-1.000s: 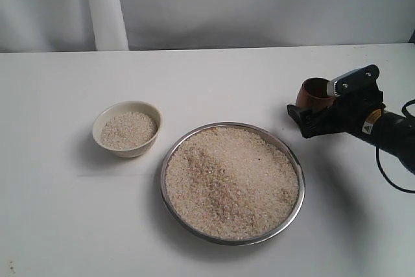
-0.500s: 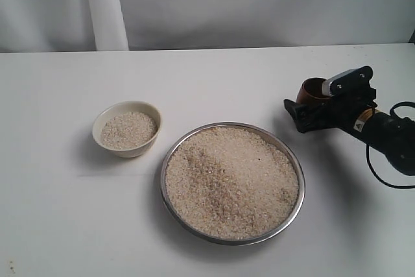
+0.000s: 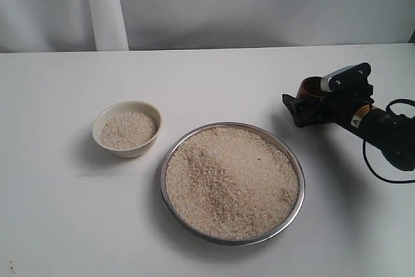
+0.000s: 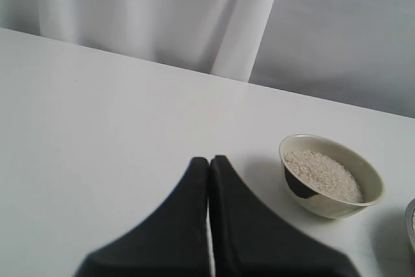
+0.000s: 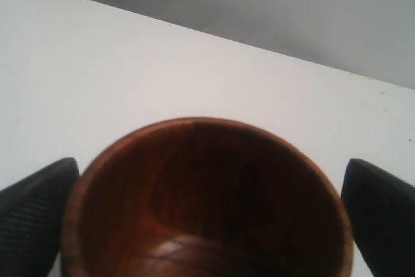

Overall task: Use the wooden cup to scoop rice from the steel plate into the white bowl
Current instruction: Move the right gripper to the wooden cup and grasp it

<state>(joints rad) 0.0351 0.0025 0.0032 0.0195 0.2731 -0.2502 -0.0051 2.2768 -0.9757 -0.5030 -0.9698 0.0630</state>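
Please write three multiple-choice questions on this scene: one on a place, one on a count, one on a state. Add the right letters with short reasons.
1. The wooden cup is: A between the right end effector's fingers; B in the white bowl; C on the steel plate.
2. Dishes holding rice: A one; B two; C three.
3. The left end effector is: A shut, empty; B open; C gripping the bowl.
Key: 1A, fingers flank the cup; 2B, plate and bowl hold grains, cup empty; 3A, fingers meet, nothing between.
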